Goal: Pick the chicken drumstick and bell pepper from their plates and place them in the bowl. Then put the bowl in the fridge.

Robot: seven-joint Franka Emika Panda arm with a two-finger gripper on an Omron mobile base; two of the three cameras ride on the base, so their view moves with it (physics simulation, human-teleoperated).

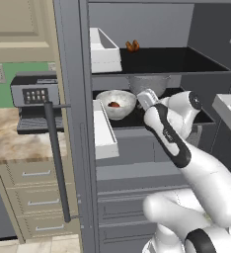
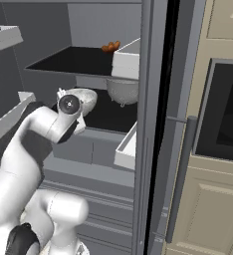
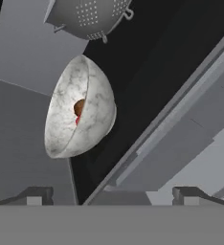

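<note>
Wide-open and holding nothing, the end effector [image 3: 111, 196] faces the bowl [image 3: 80, 107], which rests on the fridge [image 1: 78, 148] shelf, seemingly holding both foods; little remains.

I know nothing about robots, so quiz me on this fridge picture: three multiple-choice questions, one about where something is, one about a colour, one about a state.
1. Where does the bowl stand?
A. on the marble counter
B. on a dark shelf inside the fridge
C. in a white door bin

2. What colour are the small items on the upper shelf?
A. blue
B. orange-brown
C. white

3. How is the tool now?
A. open, holding nothing
B. shut on the bowl
C. shut on the colander

Answers:
1. B, the bowl sits on the middle dark shelf, in front of the steel colander.
2. B, the orange-brown items lie at the shelf's back.
3. A, in the hand view its tips stand wide apart, away from the bowl.
</note>
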